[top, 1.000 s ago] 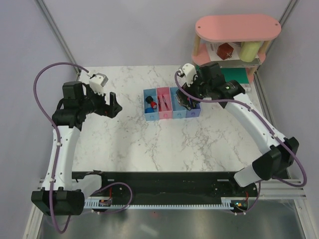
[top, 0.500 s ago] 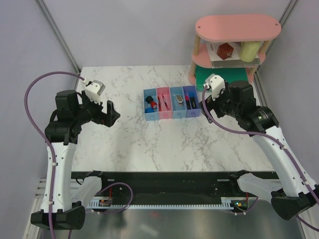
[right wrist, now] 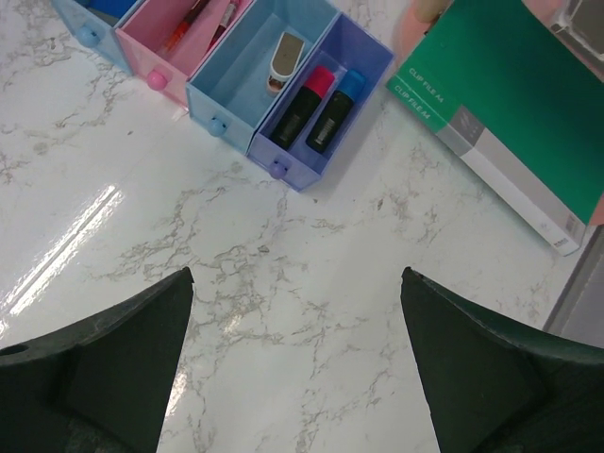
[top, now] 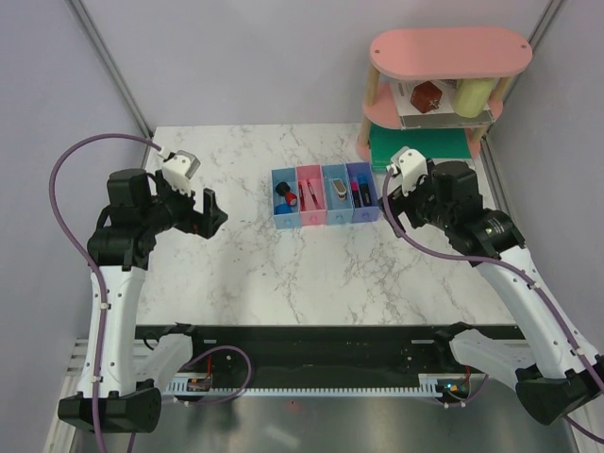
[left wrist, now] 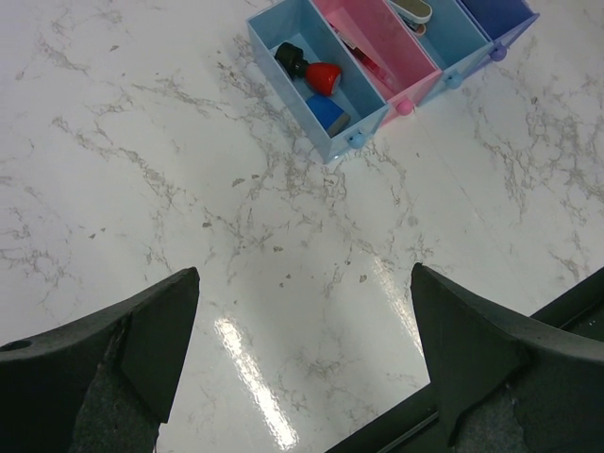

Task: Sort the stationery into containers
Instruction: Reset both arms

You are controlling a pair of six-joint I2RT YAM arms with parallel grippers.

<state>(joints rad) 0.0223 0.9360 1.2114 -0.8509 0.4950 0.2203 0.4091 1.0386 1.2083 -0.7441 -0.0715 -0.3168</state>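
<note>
A row of four joined bins (top: 325, 220) stands mid-table. The blue bin (left wrist: 293, 31) holds a red-black stub (left wrist: 310, 70) and a blue eraser (left wrist: 327, 112). The pink bin (right wrist: 179, 58) holds thin red pens (right wrist: 220, 19). The light blue bin (right wrist: 247, 72) holds a silver-brown clip (right wrist: 284, 59). The purple bin (right wrist: 311, 155) holds two black markers, one with a pink cap (right wrist: 304, 102) and one with a blue cap (right wrist: 335, 109). My left gripper (top: 211, 213) is open and empty left of the bins. My right gripper (top: 394, 206) is open and empty right of them.
A pink two-tier oval shelf (top: 449, 55) stands at the back right with a red cube (top: 427, 95) and a yellow cylinder (top: 475, 92) on its lower tier. A green box (right wrist: 514, 109) lies flat beside its foot. The table's left edge (left wrist: 491, 344) is near my left gripper.
A second ago my right gripper was over the purple bin. It has drawn back to the right, open, and the markers lie in that bin. The left arm shifted slightly toward the table's front.
</note>
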